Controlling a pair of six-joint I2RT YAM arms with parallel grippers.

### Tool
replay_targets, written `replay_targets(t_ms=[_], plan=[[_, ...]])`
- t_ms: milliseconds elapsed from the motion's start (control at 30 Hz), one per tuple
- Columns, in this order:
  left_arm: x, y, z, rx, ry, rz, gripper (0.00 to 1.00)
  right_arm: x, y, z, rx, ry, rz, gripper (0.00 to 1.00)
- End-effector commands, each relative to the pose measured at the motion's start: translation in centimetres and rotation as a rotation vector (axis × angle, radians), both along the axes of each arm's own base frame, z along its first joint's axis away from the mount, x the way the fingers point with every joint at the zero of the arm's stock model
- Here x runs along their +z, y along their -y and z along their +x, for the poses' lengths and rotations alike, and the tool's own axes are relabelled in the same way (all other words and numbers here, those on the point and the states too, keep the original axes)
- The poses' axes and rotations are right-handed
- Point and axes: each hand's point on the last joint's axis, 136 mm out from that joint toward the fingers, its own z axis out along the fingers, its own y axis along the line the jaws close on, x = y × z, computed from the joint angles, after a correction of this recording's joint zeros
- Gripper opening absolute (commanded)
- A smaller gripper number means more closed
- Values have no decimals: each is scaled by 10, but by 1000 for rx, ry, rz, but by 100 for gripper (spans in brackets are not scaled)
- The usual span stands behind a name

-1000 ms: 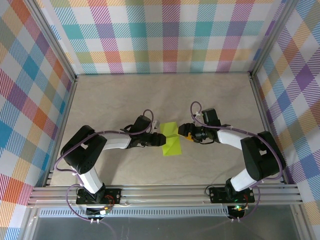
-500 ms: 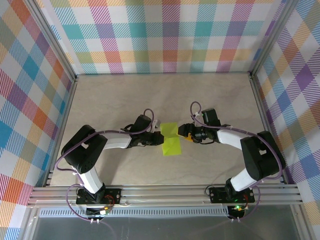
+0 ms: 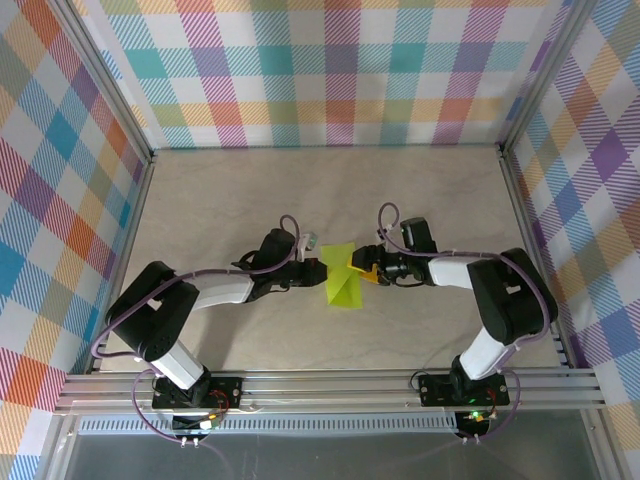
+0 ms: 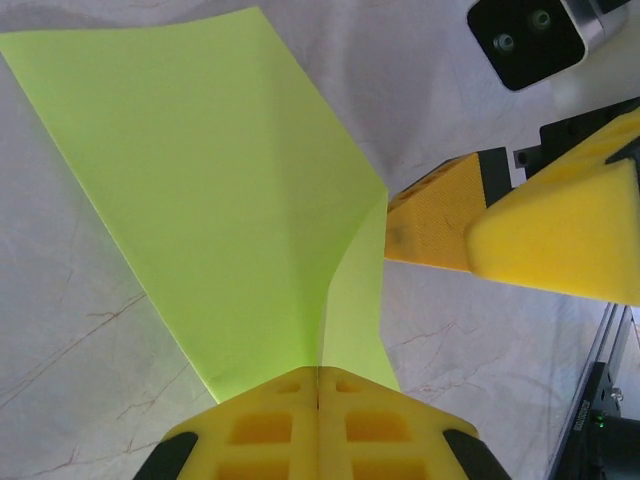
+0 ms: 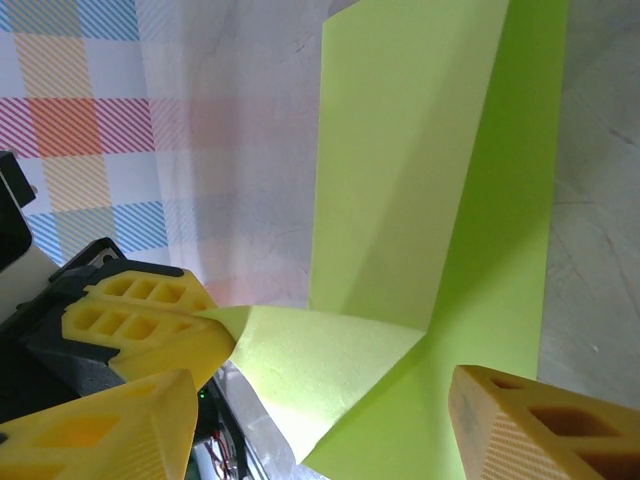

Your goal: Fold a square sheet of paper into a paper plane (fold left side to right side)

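- Left wrist view: our left gripper (image 4: pixel 318 388) is clamped on the paper (image 4: pixel 230 190), bottom centre.
- Our right gripper (image 5: pixel 322 410) gapes wide, paper apparently between its jaws.

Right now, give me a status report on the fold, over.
Left gripper shut on the sheet, at its edge. Right gripper open, straddling it. Sheet creased, one flap lifted. Nothing blocking.

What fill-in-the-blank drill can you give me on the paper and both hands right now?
1. The left hand is ____ on one corner of the sheet of paper.
2. The right hand has its jaws ____.
3. In the top view, the sheet sits ____ the two hands.

Missing words: shut; open; between
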Motion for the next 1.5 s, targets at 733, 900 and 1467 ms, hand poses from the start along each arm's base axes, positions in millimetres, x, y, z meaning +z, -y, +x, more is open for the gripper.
replay_targets(t_ms=[733, 900, 1467], plan=[[21, -41, 5, 135, 108, 51, 58, -4, -33, 2, 54, 28, 26, 17], [49, -53, 4, 173, 157, -15, 72, 24, -27, 15, 34, 154, 13, 3], [201, -42, -13, 107, 391, -572, 97, 208, -8, 36, -114, 537, 365, 0]])
